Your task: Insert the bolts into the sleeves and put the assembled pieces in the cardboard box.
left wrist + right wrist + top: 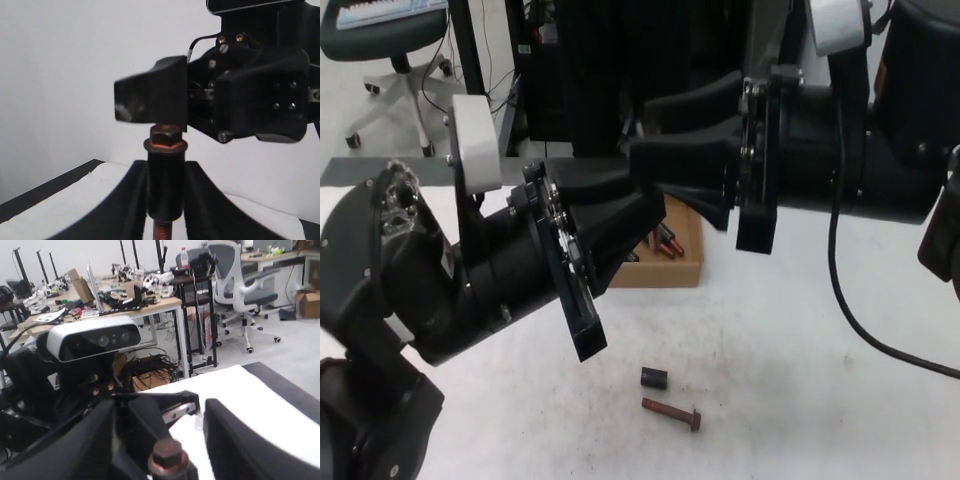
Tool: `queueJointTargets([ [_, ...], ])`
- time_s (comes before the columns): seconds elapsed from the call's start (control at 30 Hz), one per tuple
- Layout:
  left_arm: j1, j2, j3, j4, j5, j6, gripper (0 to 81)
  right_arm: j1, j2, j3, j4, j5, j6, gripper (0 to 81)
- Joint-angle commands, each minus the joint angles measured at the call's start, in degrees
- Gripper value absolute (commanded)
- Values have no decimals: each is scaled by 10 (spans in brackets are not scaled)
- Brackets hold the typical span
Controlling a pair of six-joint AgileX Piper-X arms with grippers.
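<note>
The left gripper (165, 172) clamps the sleeve (165, 192) with its bolt (166, 136) through it; the right gripper (165, 430) hangs open at the bolt's head

Held a sleeve (165, 185) between the left hand's (165, 215) fingers (127, 207), a bolt (165, 141) through it, the bolt's head between the right hand's (157, 440) spread fingers (242, 442). Had a second sleeve (653, 378) just behind a second bolt (672, 412) on the tabletop (800, 390), the cardboard box (665, 272) farther behind, assembled pieces (665, 240) in it.

White office chair (235, 290) beside cluttered desk (155, 302); grey floor (280, 360); white wall (75, 250)
</note>
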State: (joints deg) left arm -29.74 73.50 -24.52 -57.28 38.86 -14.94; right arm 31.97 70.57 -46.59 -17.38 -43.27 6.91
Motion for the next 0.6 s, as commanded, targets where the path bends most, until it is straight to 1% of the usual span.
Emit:
queueJointTargets([
  [0.0, 1, -7, -6, 23, 19, -1, 1, -2, -3, -1, -84, 13, 14, 501],
  [0.03, 1, -7, -7, 44, 31, -1, 1, -2, -3, -1, -102, 17, 23, 497],
  [0.07, 1, -7, -7, 56, 39, -1, 1, -2, -3, -1, -123, 28, 33, 475],
  [0.13, 1, -7, -7, 60, 38, -1, 1, -2, -3, -1, -145, 51, 43, 354],
  [0.17, 1, -7, -7, 60, 35, 6, 1, -2, -3, -1, -146, 58, 42, 242],
  [0.2, 1, -7, -7, 60, 31, 16, 1, -2, -3, -1, -146, 65, 42, 109],
  [0.23, 2, -7, -7, 65, 22, 22, 1, -2, -3, -1, -146, 68, 42, 6],
  [0.33, 15, -7, -15, 124, 0, 2, 1, -2, -3, -1, -146, 71, 47, 8],
  [0.37, 25, -7, -30, 178, -9, -16, 1, -2, -3, -1, -146, 71, 47, 8],
  [0.43, 44, -6, -66, 314, -25, -18, 1, -2, -3, -1, -144, 71, 51, 8],
  [0.5, 64, 2, -120, 432, -39, 13, 1, -3, -6, -1, -127, 75, 53, 8],
  [0.57, 78, 20, -178, 508, -68, 63, 1, -13, -13, -1, -77, 81, 44, 8],
])
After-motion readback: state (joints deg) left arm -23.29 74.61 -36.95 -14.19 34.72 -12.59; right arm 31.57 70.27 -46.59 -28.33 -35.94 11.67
